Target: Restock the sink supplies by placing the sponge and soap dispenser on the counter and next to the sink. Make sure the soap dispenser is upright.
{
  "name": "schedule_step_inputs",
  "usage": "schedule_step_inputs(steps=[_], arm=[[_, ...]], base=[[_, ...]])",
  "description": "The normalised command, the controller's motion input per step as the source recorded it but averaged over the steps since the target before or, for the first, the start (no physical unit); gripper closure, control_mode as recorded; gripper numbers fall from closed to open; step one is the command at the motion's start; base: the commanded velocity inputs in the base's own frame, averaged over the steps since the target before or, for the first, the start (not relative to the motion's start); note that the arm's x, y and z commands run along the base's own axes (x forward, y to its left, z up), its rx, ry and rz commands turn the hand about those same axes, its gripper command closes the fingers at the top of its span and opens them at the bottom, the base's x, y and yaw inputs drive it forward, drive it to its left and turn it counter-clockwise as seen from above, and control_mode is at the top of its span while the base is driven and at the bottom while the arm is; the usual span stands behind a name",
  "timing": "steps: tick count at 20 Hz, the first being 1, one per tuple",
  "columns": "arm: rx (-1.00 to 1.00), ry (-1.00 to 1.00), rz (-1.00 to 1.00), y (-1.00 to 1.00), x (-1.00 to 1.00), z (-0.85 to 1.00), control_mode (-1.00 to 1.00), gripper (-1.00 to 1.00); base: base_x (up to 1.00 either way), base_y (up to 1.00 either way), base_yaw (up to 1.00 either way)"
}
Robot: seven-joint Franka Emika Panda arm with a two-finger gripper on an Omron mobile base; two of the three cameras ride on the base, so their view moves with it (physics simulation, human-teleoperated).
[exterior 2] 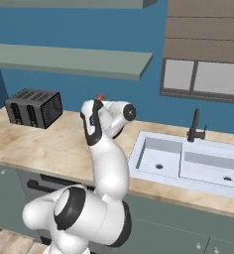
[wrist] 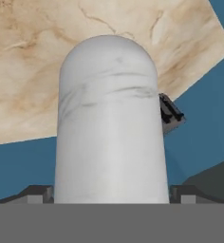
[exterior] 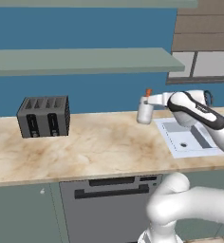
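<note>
Soap dispenser [exterior: 144, 113] is sitting between the gripper's [exterior: 146, 100] fingers, a white bottle with the orange pump top poking up just above the hand. From the left base camera it's over the counter [exterior: 85, 142], near the back wall and just left of the sink [exterior: 187, 137]. It looks a bit tilted there, and I honestly can't tell whether the bottom is touching the stone or hanging just above it.

From the hand camera the bottle's white body [wrist: 111, 123] runs right up the middle, with the two dark finger tips spread wide on either side of it at the bottom. So the jaws are about as far apart as they go, hugging the bottle on both sides. Whether they're really squeezing it or just flanking it, I can't tell.

Over on the left end of the counter there's a dark grey toaster [exterior: 43, 116], well apart from everything else. The black faucet [exterior 2: 195, 127] stands behind the sink in the right base camera, under the window [exterior 2: 203, 77]. In that view the arm covers most of the bottle, with only the orange tip [exterior 2: 100, 97] peeking out on top.
</note>
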Motion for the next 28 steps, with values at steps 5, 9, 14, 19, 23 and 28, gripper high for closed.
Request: schedule_step_inputs(steps=[5,9,14,19,23,28], arm=[[0.0,-0.02,0.12,-0.16,0.21,-0.24,-1.0,1.0],[0.01,-0.09,0.12,-0.29,0.07,-0.3,-1.0,1.0],[0.0,-0.29,0.09,-0.31,0.0,-0.46,-1.0,1.0],[-0.08,-0.31,0.06,-0.06,0.0,-0.64,-1.0,1.0],[-0.11,-0.14,0.02,-0.06,0.09,-0.57,-1.0,1.0],[-0.12,-0.02,0.0,-0.27,0.11,-0.51,-1.0,1.0]], base=[[0.0,0.0,0.0],[0.0,0.0,0.0],[0.0,0.0,0.0],[0.0,0.0,0.0],[0.0,0.0,0.0],[0.0,0.0,0.0]])
